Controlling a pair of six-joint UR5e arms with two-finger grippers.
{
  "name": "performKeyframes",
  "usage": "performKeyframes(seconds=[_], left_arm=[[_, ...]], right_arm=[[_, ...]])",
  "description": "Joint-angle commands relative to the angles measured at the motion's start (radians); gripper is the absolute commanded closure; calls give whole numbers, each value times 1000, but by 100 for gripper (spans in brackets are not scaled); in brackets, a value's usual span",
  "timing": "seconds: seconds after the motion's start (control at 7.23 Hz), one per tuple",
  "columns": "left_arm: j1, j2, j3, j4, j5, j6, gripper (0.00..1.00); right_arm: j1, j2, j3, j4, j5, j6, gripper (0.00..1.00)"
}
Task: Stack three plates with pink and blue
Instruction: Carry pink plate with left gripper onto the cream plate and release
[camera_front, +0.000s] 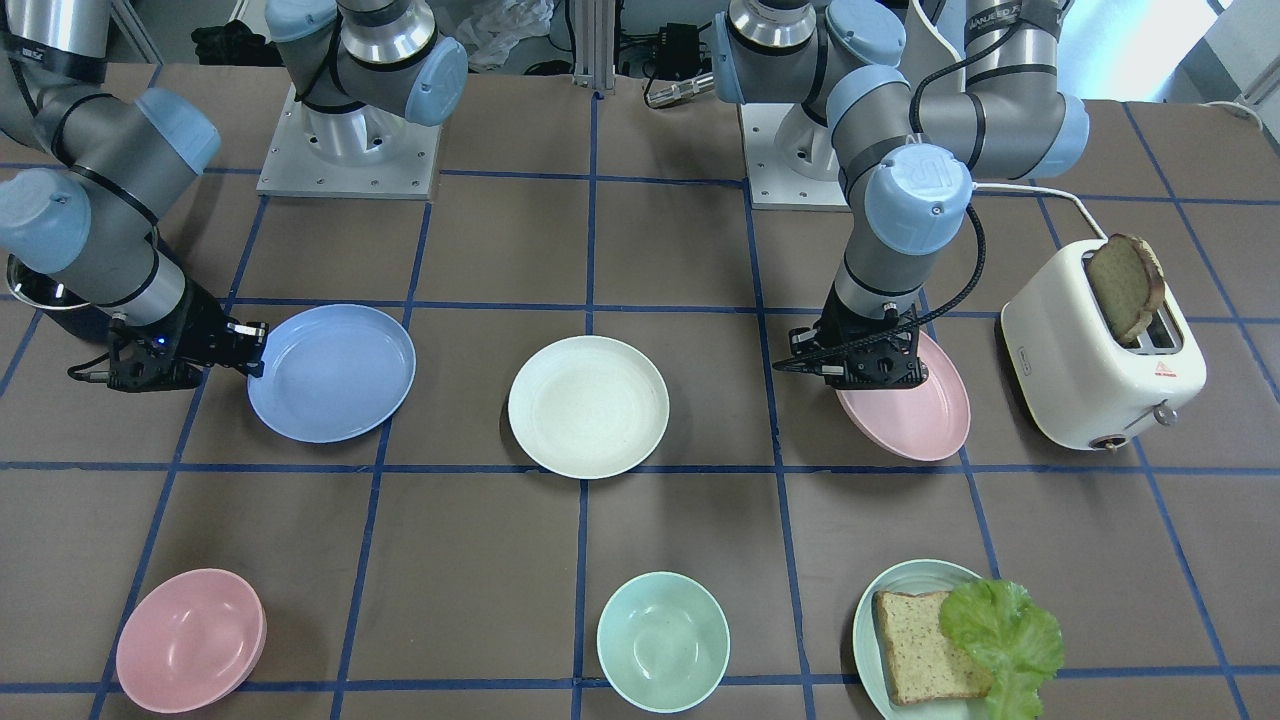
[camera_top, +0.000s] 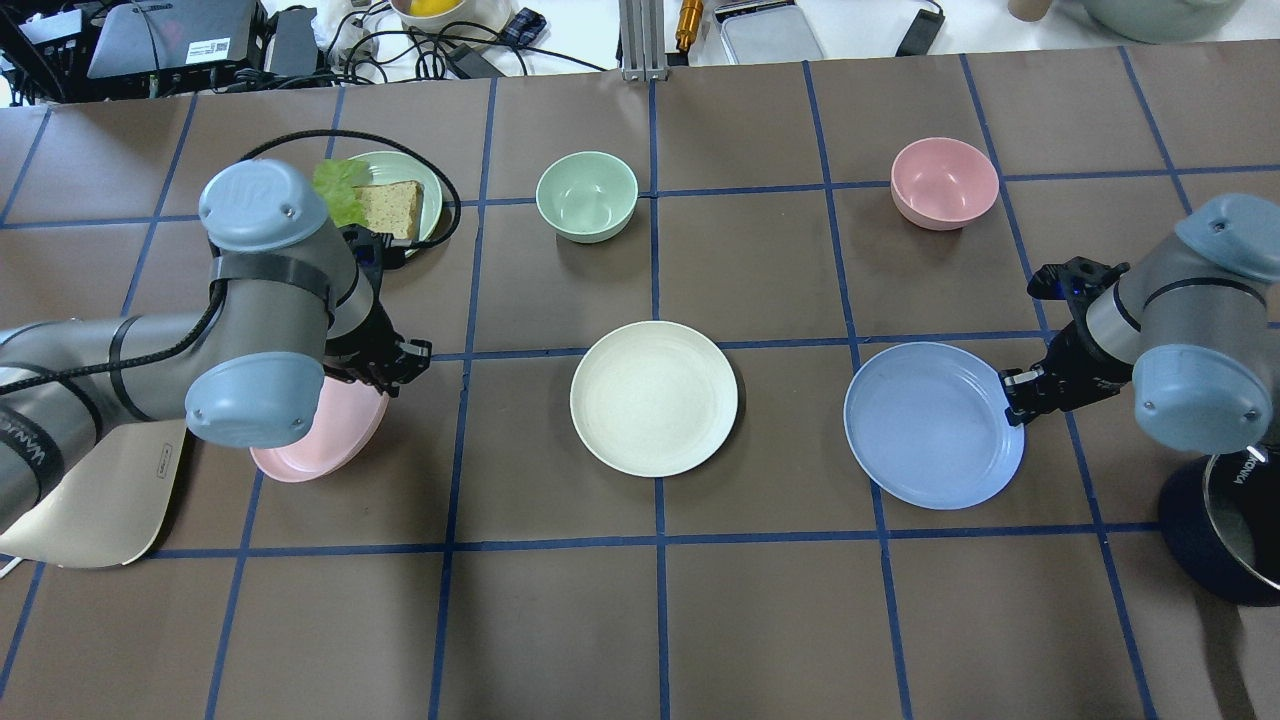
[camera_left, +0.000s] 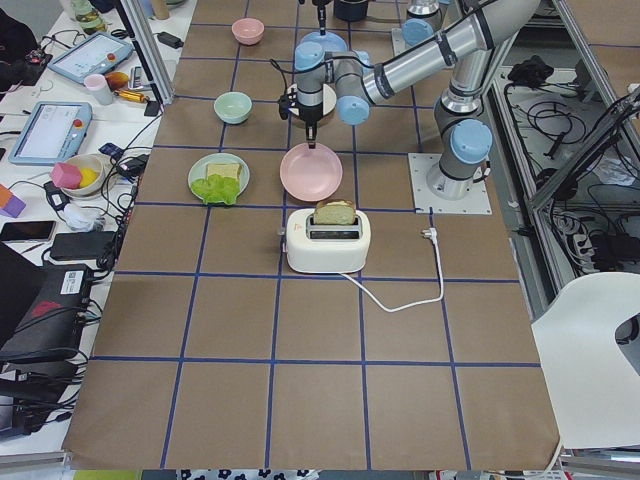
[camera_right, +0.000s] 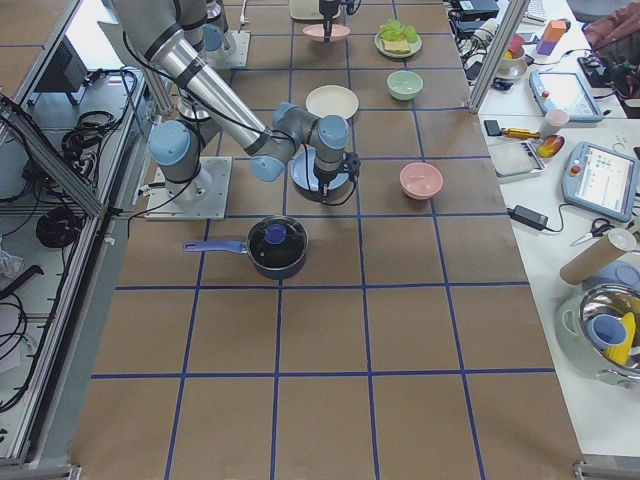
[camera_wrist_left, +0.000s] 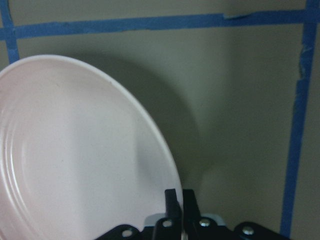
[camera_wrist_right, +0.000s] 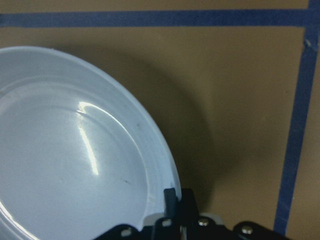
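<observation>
Pink plate sits on the robot's left side of the surface, just beside the white toaster, with the left gripper pinched onto its rim. The plate is tilted, with the held edge raised and a shadow under it. Whether its far edge touches the surface cannot be told. The blue plate is on the robot's right side, and the right gripper is clamped on the part of its rim that faces away from the middle. It too casts a shadow beneath the gripped edge. Between them the cream plate lies flat and face up, apart from both. All three are round, so none has a long axis.

A "UR" logo shows on the blue joint cap of the left arm. The lid of the dark pot at the robot's right carries lettering that looks like "KONKA". The toaster bears a small red triangle mark and a label too small to read.
</observation>
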Motion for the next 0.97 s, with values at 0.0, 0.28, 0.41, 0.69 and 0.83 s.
performKeyframes(seconds=[0.0, 0.28, 0.41, 0.69, 0.83], left_arm=[[-171, -68, 146, -39, -1, -70, 100], [-338, -156, 251, -46, 5, -203, 100], [-412, -197, 289, -45, 7, -277, 100], [-529, -268, 357, -36, 7, -447, 100], [-581, -293, 385, -37, 11, -484, 100]], right_arm=[[0, -10, -75, 86, 2, 7, 100], [9, -26, -178, 175, -3, 24, 100], [12, -26, -233, 224, -3, 40, 100], [14, -16, -289, 265, 2, 45, 100], [15, -16, -297, 266, 3, 59, 100]])
